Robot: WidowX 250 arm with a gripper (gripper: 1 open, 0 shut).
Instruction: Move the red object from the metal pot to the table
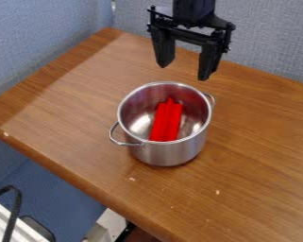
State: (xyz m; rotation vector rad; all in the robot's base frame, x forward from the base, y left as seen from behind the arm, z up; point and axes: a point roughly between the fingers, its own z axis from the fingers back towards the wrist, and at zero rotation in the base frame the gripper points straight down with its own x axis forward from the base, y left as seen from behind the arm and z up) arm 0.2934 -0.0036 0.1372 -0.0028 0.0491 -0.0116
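One metal pot (165, 149), round, shiny, loop handles at its sides, standing on the wood-grain tabletop (260, 142). One red block (166, 121), elongated, lying inside the pot, tilted against its inner wall. One black pincer (189, 61), fingers spread wide, holding nothing, above the tabletop beyond the pot.

In the middle part of the big brown wooden table (248, 151), on its top: a round shiny metal pot (147, 155). Inside the pot, a long red block (166, 121), with one end toward the back and one toward the front. On the pot's front left side, one thin metal loop handle (118, 140); on the back right side, another. Higher up in the view, apart from the pot, a black two-finger robot gripper (185, 70). Behind the table, a grey-blue speckled wall (270, 36). Past the table's front left edge, at the bottom left, a bent black cable (15, 200).
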